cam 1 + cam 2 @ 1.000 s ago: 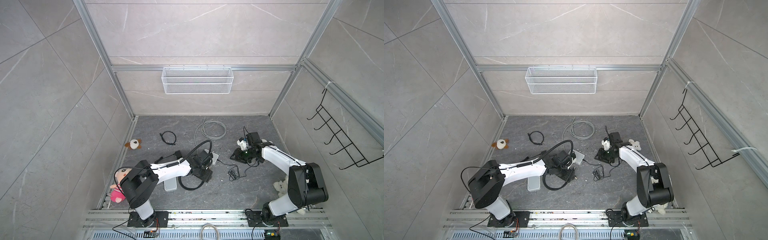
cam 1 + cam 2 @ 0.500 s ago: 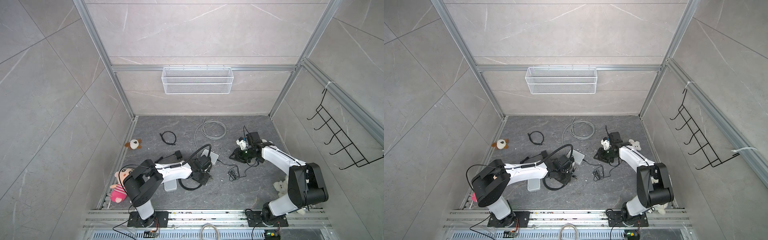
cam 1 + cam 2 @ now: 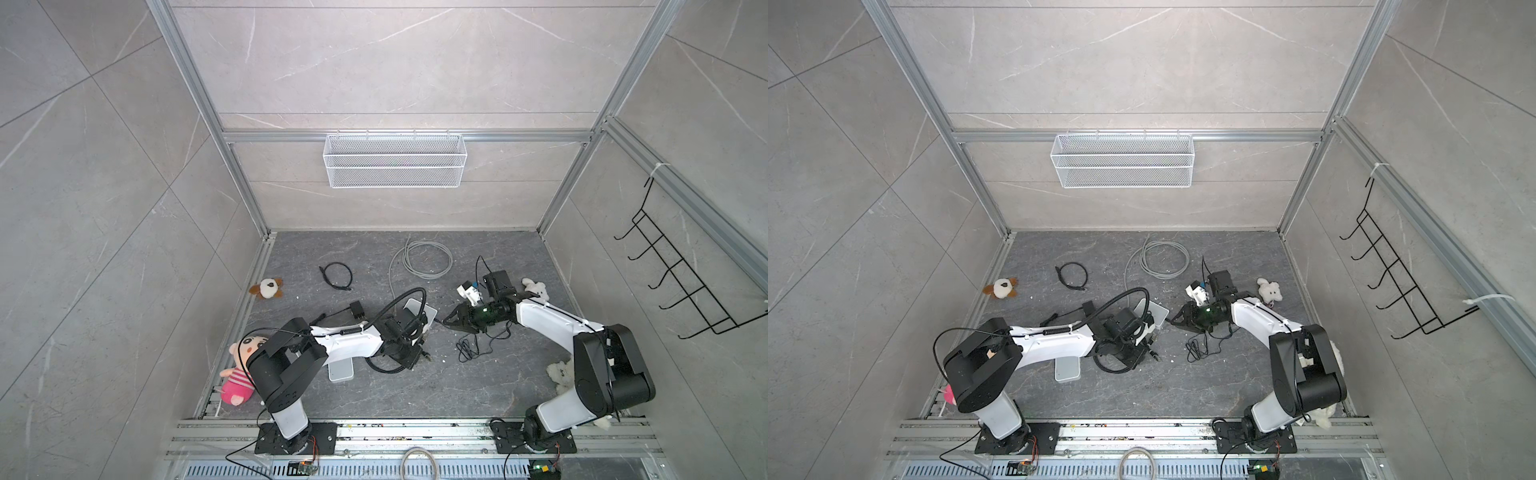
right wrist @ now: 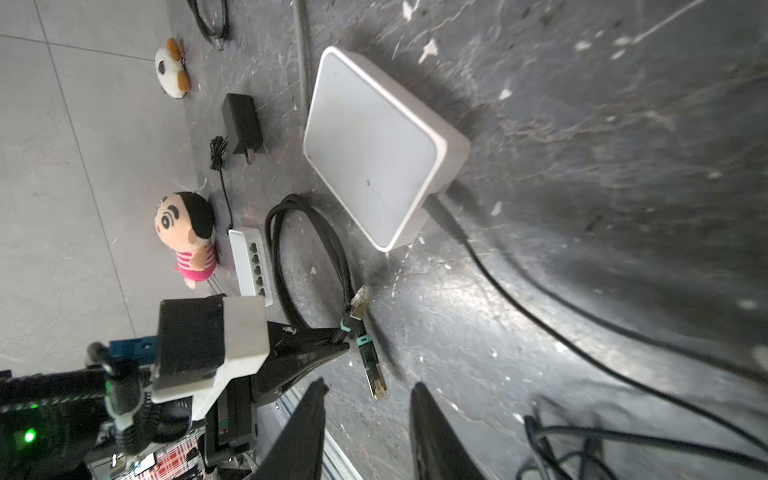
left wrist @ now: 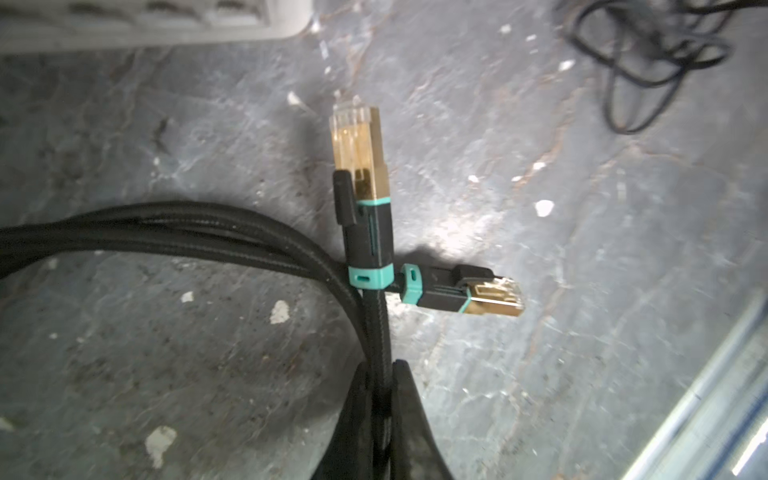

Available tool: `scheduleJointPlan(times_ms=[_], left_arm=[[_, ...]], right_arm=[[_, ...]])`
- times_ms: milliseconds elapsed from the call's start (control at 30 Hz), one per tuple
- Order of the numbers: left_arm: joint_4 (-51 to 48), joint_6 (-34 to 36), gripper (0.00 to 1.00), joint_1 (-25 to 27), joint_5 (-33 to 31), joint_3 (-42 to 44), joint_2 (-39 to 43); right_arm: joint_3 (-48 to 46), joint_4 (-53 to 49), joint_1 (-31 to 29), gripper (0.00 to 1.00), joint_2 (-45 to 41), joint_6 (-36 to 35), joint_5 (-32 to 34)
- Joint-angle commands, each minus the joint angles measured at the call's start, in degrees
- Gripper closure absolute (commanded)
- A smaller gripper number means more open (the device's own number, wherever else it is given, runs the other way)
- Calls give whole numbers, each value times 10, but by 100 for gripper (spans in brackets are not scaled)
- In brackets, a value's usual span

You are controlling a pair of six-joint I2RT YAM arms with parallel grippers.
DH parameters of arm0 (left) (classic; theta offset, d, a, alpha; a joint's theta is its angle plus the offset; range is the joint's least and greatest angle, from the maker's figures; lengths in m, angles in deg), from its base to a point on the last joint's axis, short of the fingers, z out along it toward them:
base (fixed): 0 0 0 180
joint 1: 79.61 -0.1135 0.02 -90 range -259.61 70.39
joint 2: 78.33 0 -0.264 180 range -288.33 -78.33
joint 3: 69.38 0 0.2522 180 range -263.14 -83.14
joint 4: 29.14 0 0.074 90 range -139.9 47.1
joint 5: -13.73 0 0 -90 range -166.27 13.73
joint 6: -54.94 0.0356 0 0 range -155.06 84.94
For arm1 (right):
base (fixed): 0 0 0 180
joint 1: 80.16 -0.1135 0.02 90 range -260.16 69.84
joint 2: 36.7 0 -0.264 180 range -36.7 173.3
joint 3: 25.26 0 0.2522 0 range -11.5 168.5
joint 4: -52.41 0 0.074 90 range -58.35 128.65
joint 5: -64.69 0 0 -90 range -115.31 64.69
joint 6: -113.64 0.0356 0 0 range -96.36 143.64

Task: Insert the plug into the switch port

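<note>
Low over the floor mid-cell, my left gripper has just clamped onto the black cable right behind its gold plug, so the pick looks made; in a top view the switch lies at its 8 o'clock, and my right gripper hangs jaws apart, empty.

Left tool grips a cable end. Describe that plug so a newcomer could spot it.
Find the black braided cable coiled on the grey floor near the white square box. Both ends carry gold plugs with teal bands. The held plug points straight out ahead of the left tool, which pinches the cable just behind it; the other plug lies crosswise beside it.
</note>
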Motion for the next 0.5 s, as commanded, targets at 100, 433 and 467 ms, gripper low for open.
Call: scheduleJointPlan(times_ms=[100, 433, 467], left_arm=[[17, 60, 94, -16, 83, -15, 36], [-4, 78, 94, -19, 76, -39, 25], [-4, 77, 94, -20, 75, -39, 24]], right_arm=[[-22, 43, -21, 63, 2, 61, -45], [-36, 85, -29, 66, 15, 128, -35], [-36, 86, -32, 66, 19, 130, -35]])
